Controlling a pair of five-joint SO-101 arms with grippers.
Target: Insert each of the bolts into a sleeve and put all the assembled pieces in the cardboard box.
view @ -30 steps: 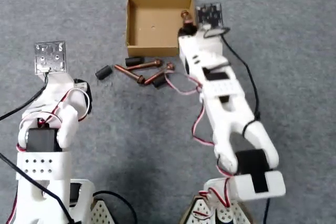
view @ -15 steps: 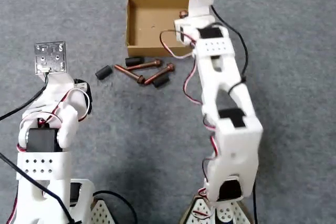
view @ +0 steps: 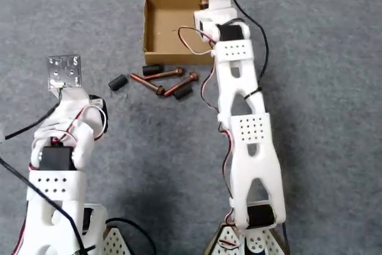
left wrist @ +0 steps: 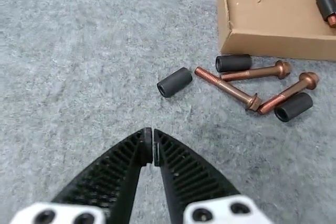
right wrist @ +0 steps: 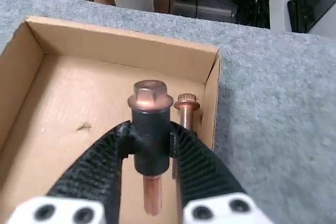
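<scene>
Nearest the bases, our left gripper [left wrist: 151, 135] hangs over the grey carpet [left wrist: 79, 51], its fingers pressed together on nothing. Just beyond it lie 3 black sleeves [left wrist: 174, 82] and 3 copper-coloured bolts [left wrist: 226, 87], none of them joined; 1 sleeve sits apart and the other 2 lie in among the bolts. Farther off, our right gripper [right wrist: 151, 128] is over the cardboard box [right wrist: 121, 43], pinching an assembled piece [right wrist: 151, 148] by the middle of its sleeve. The bolt head is up, its flange is on the sleeve's top and the threaded end shows below. A second bolt [right wrist: 186, 103] lies in the box close against a side wall. We judge the piece stiff, hard and fairly light. It is round, so it is likely to roll once released. The bolt probably sits loose in the sleeve, so we would hold it at the sleeve with the head up, where the flange stops it dropping through
</scene>
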